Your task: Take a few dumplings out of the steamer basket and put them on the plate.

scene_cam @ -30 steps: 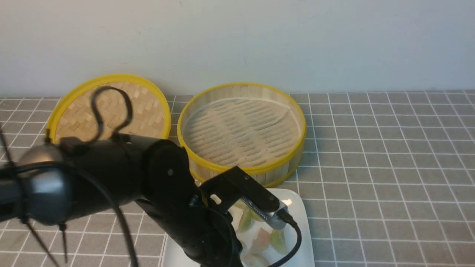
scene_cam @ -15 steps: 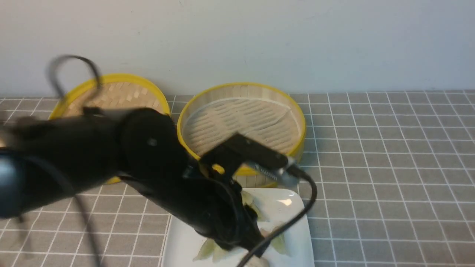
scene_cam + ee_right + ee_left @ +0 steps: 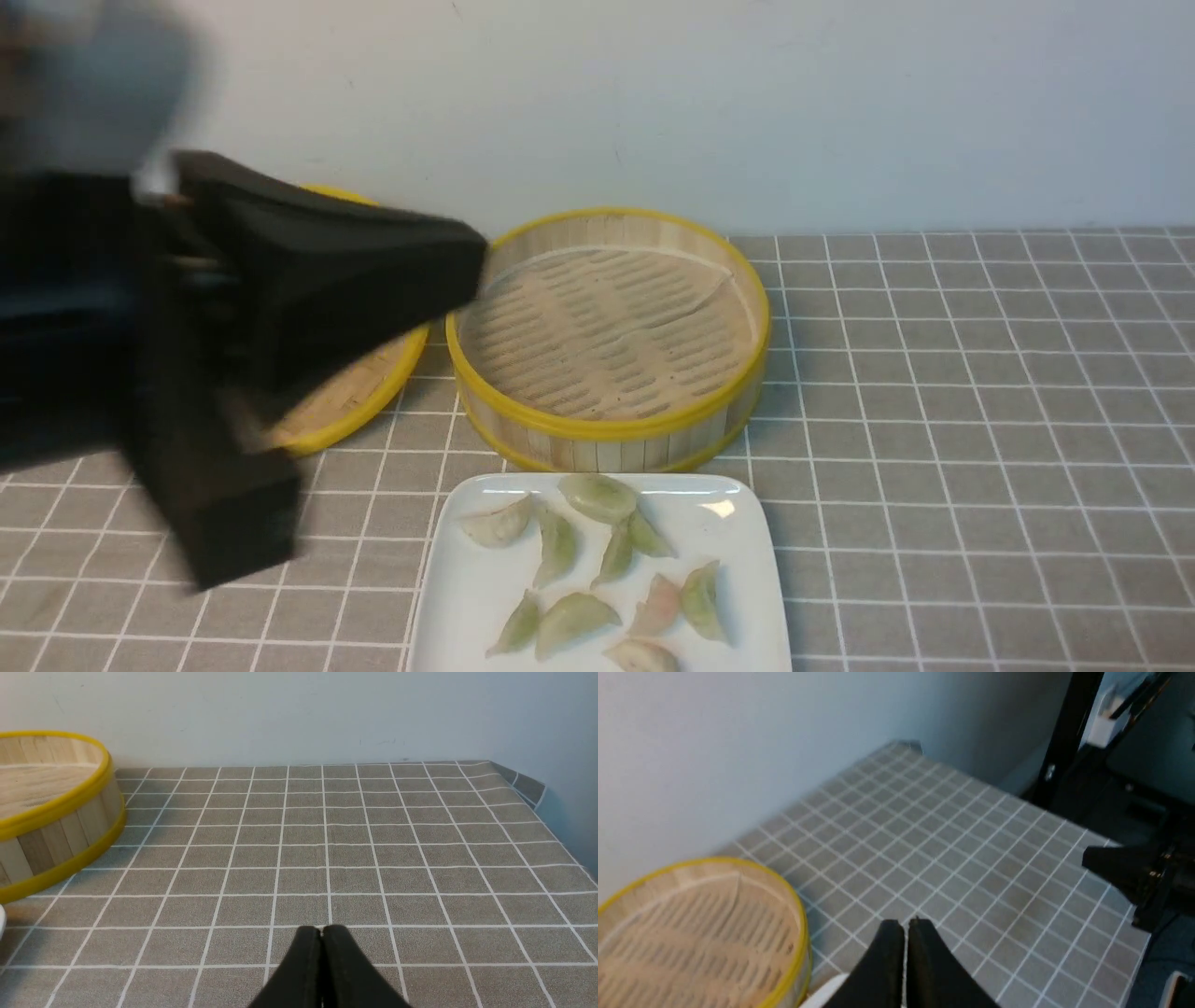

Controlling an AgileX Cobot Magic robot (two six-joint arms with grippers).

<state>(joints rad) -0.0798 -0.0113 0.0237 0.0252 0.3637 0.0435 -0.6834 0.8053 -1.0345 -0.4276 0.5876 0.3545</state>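
Nearest you, the plate (image 3: 597, 588) sits at the front edge of the table (image 3: 934, 420), partly cut off by the frame. You can count about nine dumplings (image 3: 571, 616) on it, pale cream to light green, one with a pinkish tint, lying loosely scattered and some touching each other. None is stacked on another as far as the front view shows.

Left gripper (image 3: 904, 926): in its wrist view the jaws are pressed together tip to tip, nothing between them. In the front view the left arm is a blurred dark mass on the left, raised well clear of the plate and overlapping the lid.

Right gripper (image 3: 321, 931): jaws likewise closed and empty, low over bare table on the right, well apart from plate and basket.

Just behind the plate stands the steamer basket (image 3: 607, 431). Its slatted floor and pale liner are fully visible and you see no dumpling in it. The woven lid (image 3: 355, 397) leans tilted beside it on the left, near the wall.

Judgement: the transfer looks complete. The task asks for a few; all visible dumplings are on the plate and none remains in the basket. You have nothing left to pick; only parking the arms seems to remain.
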